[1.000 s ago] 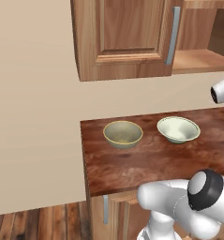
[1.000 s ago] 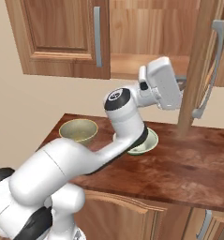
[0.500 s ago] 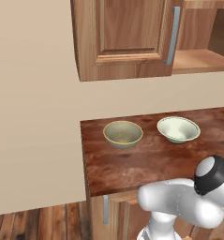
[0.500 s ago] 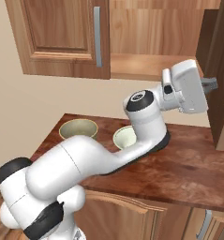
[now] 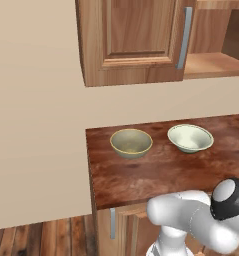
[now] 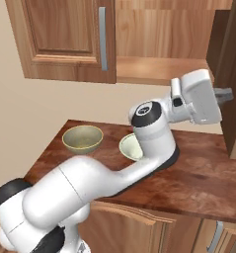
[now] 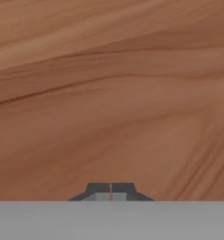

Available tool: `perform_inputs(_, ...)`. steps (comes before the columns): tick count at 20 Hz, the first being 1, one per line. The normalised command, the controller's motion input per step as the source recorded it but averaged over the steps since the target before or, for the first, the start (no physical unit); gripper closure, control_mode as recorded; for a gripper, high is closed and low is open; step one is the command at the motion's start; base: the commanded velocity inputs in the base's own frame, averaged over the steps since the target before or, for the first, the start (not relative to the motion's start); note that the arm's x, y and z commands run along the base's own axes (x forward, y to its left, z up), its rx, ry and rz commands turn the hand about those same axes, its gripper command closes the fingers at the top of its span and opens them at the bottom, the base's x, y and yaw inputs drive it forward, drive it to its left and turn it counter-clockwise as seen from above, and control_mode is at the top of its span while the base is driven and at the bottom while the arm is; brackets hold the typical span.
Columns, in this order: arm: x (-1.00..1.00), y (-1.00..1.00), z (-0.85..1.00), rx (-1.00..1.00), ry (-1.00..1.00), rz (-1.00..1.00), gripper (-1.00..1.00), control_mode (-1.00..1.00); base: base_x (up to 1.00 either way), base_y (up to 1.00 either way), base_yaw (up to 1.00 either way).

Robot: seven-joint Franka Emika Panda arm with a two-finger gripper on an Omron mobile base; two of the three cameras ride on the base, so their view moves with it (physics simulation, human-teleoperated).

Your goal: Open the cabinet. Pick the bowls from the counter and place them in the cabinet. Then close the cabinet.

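Pincer (image 6: pixel 227 94) clenched, empty, against open right cabinet door (image 6: pixel 233 74). Both bowls (image 5: pixel 131 142) on table (image 5: pixel 156 175).

The open right door (image 6: pixel 233 74) of the cabinet (image 5: pixel 141 40) is standing edge-on at three o'clock, blocking that side, with the closed jaws of the gripper (image 6: pixel 227 95) pointing right at its wood. The shelf (image 6: pixel 159 69) opening at twelve o'clock is lying free. Two bowls (image 5: pixel 131 142) are occupying the surface (image 5: pixel 156 175) at nine o'clock.
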Motion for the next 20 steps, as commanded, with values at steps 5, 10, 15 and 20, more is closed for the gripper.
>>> perform_inputs(5,-0.28,0.61,0.0,0.0,-0.04,0.03,1.0,-1.0,0.0,0.0,0.0)
perform_inputs(10,-0.18,0.77,0.01,0.0,0.0,0.12,1.0,-1.0,0.0,0.0,0.0)
perform_inputs(15,-0.21,0.62,0.09,0.04,0.0,0.14,1.0,-1.0,0.0,0.0,0.0)
perform_inputs(20,-0.22,0.55,0.01,0.04,0.0,0.19,1.0,-1.0,0.0,0.0,0.0)
